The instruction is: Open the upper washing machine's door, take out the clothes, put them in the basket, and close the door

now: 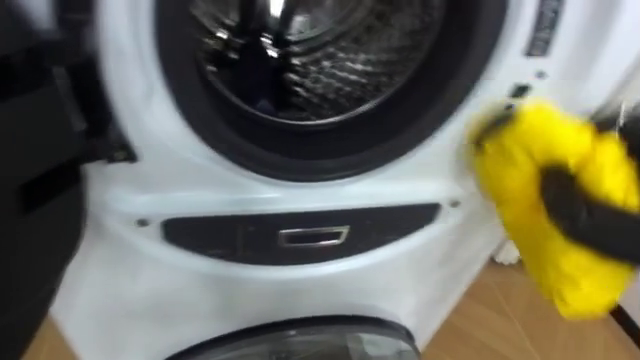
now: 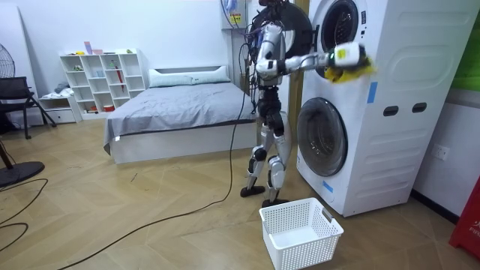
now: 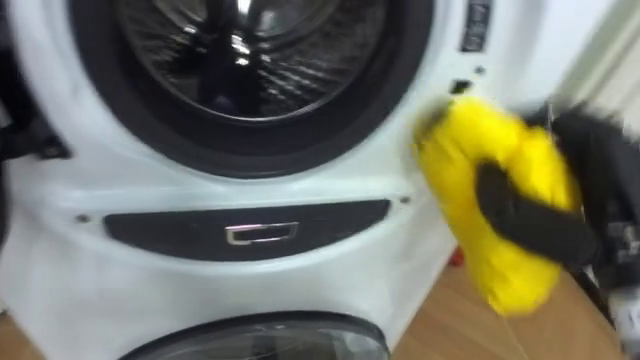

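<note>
cloth (image 1: 530,160) was yellow, right hand (image 1: 578,208) black; washing machine (image 1: 250,195) was white with a dark door ring (image 1: 330,160); basket (image 2: 301,234) was white lattice.

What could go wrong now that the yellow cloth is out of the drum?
1. The right hand grips the yellow cloth across its middle. The loose bulk hanging below the fingers may slip free.
2. The white basket sits far below on the floor by the robot's feet, so a release from this height could miss it.

One yellow cloth (image 1: 555,200), one white basket (image 2: 300,234), one bed (image 2: 176,105), two washer drums (image 2: 337,22) (image 2: 324,136), probably one robot hand (image 3: 520,215).
</note>
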Robot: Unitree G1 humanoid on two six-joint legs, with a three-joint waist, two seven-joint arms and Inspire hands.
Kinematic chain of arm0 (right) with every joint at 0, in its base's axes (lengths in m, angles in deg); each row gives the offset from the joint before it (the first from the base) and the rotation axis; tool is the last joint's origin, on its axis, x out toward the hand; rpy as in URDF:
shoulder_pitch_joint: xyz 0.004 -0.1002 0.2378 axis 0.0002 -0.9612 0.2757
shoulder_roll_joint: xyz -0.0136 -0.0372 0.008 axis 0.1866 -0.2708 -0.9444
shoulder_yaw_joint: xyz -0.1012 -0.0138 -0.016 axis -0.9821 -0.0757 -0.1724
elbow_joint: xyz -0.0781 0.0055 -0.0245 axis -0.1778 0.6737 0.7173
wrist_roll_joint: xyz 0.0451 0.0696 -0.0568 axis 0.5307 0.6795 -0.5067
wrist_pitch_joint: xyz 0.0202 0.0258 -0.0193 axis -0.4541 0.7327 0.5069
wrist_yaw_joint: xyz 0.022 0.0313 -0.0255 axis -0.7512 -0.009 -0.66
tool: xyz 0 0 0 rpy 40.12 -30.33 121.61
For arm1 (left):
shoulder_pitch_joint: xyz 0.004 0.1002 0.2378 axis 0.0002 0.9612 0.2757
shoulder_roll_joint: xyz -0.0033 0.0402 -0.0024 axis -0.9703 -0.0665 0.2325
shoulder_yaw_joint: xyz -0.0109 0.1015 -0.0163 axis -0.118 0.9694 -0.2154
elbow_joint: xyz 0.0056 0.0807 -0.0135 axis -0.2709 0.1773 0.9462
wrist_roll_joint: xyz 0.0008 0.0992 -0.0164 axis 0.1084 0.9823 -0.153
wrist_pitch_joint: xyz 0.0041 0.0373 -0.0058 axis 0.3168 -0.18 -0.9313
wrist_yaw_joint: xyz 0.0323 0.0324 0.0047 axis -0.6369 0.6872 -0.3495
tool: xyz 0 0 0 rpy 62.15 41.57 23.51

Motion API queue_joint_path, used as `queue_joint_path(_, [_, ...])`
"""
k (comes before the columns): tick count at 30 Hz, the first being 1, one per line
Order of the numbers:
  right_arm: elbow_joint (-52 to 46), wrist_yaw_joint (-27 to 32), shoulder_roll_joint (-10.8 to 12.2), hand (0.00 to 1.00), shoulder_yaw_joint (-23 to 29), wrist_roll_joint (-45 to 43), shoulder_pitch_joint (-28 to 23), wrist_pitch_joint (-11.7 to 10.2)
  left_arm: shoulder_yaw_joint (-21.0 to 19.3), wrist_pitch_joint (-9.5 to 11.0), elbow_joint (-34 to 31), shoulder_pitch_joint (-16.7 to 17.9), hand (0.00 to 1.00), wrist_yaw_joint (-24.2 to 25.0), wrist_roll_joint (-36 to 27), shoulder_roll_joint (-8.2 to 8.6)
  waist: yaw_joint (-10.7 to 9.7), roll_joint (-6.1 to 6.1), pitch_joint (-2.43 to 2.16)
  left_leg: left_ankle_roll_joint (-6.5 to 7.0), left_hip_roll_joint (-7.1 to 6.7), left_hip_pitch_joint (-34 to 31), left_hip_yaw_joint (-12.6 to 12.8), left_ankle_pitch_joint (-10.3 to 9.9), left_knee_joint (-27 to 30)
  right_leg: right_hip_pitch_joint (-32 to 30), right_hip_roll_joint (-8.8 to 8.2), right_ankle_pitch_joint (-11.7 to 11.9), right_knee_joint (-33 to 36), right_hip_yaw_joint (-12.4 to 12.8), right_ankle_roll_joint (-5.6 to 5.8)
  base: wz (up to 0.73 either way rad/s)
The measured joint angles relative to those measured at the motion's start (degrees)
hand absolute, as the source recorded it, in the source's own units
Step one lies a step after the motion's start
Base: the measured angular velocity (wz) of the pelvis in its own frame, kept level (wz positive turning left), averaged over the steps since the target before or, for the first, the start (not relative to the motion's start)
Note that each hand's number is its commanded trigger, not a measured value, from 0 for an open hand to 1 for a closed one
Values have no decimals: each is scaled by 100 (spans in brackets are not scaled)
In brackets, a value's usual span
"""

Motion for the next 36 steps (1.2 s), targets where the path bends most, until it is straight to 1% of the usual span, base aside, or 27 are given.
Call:
queue_joint_path(1, [400,51,21,100,2,0,2,128,113,7,-18,-124,0,1,-32,-55,-108,6,-17,2,-15,-53,158,-5,0,-158,33,1,105,137,5,-87])
queue_joint_path(2, [676,117,22,100,10,-1,10,264,162,7,-74,-256,0,2,-32,-83,-155,70,22,-1,-21,-70,402,-24,1,-283,100,8,191,336,15,-85])
queue_joint_path(3, [763,144,23,100,10,-1,11,328,188,7,-100,-302,0,4,-27,-96,-189,104,38,-9,-27,-87,499,-33,2,-350,134,14,238,433,22,-97])
queue_joint_path(4, [912,171,26,100,10,-2,4,366,214,25,-123,-332,0,16,-26,-136,-309,147,62,-20,-33,-100,678,-42,16,-456,184,17,310,580,22,-82])
queue_joint_path(5, [1062,179,27,100,8,-2,2,365,273,41,-127,-380,0,22,-44,-201,-439,179,44,-23,-36,-143,833,-44,52,-540,231,21,354,714,19,-75])
queue_joint_path(6, [1135,188,27,100,8,0,4,364,333,71,-130,-381,0,31,-81,-244,-509,187,37,-32,-30,-148,919,-49,71,-561,271,44,352,809,14,-80])
queue_joint_path(7, [1287,211,28,100,8,1,-1,362,392,71,-145,-382,0,48,-120,-295,-568,201,29,-48,-20,-147,1052,-59,142,-569,346,82,328,1007,8,-86])
queue_joint_path(8, [1408,261,39,100,10,2,0,360,409,-82,-77,-362,0,46,-191,-294,-692,240,21,-56,-20,-154,1056,-66,195,-568,407,125,279,1163,1,-82])
queue_joint_path(9, [1486,286,51,100,23,4,-2,336,435,-117,-77,-291,0,41,-197,-294,-762,272,22,-58,-21,-163,1054,-67,208,-563,426,159,245,1208,-2,-52])
queue_joint_path(10, [1680,352,89,100,61,16,-2,323,452,-120,-80,-185,0,42,-200,-305,-873,312,35,-58,-23,-177,1058,-67,220,-572,452,187,228,1273,-7,-31])
queue_joint_path(11, [1961,406,95,100,84,63,0,318,501,-134,-78,-159,0,49,-224,-331,-923,338,44,-58,-23,-197,1075,-67,233,-604,471,190,250,1317,-7,-22])
queue_joint_path(14, [2403,439,99,100,79,140,18,312,678,-140,-80,-196,0,66,-440,-364,-991,431,33,-59,-40,-365,1213,-68,259,-801,474,206,310,1370,16,-10])
queue_joint_path(16, [2664,445,111,100,60,211,110,309,858,-173,-73,-328,0,122,-564,-363,-988,575,60,-59,-45,-563,1231,-68,269,-998,465,244,326,1449,66,-9])
queue_joint_path(17, [2810,446,111,100,23,297,198,300,898,-179,-68,-373,0,155,-563,-362,-983,632,66,-59,-95,-645,1235,-68,278,-1086,459,258,336,1475,83,-5])
queue_joint_path(21, [3223,508,107,100,-99,459,454,216,1124,-223,-67,-597,0,171,-595,-372,-989,772,91,-58,-132,-941,1237,-68,348,-1357,391,317,350,1470,137,9])
queue_joint_path(23, [3629,528,107,100,-115,447,782,131,1273,-222,-32,-737,0,176,-661,-367,-983,866,109,-55,-157,-1114,1235,-67,354,-1550,361,350,391,1475,170,3])
queue_joint_path(24, [3749,556,107,100,-125,441,891,100,1273,-221,6,-783,0,177,-673,-360,-982,880,113,-52,-195,-1160,1234,-65,353,-1608,357,353,422,1487,177,-7])
queue_joint_path(25, [3953,618,107,100,-144,435,1091,47,1305,-220,82,-884,0,177,-785,-357,-986,918,104,-34,-223,-1257,1238,-56,354,-1729,344,365,461,1500,197,-4])
queue_joint_path(26, [4233,651,106,100,-161,462,1280,-77,1330,-220,182,-1012,0,176,-858,-345,-986,936,107,-2,-239,-1352,1239,-38,365,-1817,324,393,461,1503,211,0])
queue_joint_path(27, [4383,677,103,100,-178,476,1365,-116,1339,-219,222,-1071,0,175,-889,-339,-985,947,105,4,-249,-1392,1234,-34,381,-1857,314,407,464,1500,211,6])
queue_joint_path(29, [4728,796,95,100,-254,482,1563,-198,1497,-194,233,-1228,0,173,-888,-305,-982,1002,107,59,-264,-1548,1208,-3,397,-1965,281,460,444,1482,216,8])
queue_joint_path(30, [4892,843,94,100,-323,462,1673,-230,1565,-182,263,-1329,0,172,-889,-263,-977,1048,117,97,-283,-1614,1201,20,388,-2035,268,478,452,1483,227,0])
queue_joint_path(31, [5058,860,93,100,-369,460,1791,-235,1684,-112,310,-1395,0,165,-908,-242,-970,1104,129,120,-298,-1677,1202,33,384,-2096,265,498,452,1495,239,-5])
queue_joint_path(32, [5235,889,94,100,-382,461,1900,-239,1743,-24,343,-1427,0,162,-1004,-226,-970,1170,118,129,-304,-1741,1213,37,367,-2165,267,518,460,1499,235,-8])
queue_joint_path(33, [5318,915,94,100,-392,467,1961,-241,1783,9,349,-1436,0,159,-1030,-228,-970,1195,121,132,-308,-1761,1228,39,353,-2194,268,520,477,1502,234,-9])
queue_joint_path(35, [5588,1046,85,100,-494,500,2160,-270,1898,25,363,-1461,0,158,-1123,-226,-971,1272,107,139,-313,-1834,1309,45,345,-2340,269,508,601,1487,212,-13])
queue_joint_path(36, [5614,1077,83,100,-543,500,2205,-270,1899,26,364,-1473,0,158,-1134,-226,-972,1275,105,139,-313,-1860,1334,45,350,-2394,269,501,649,1486,203,-11])
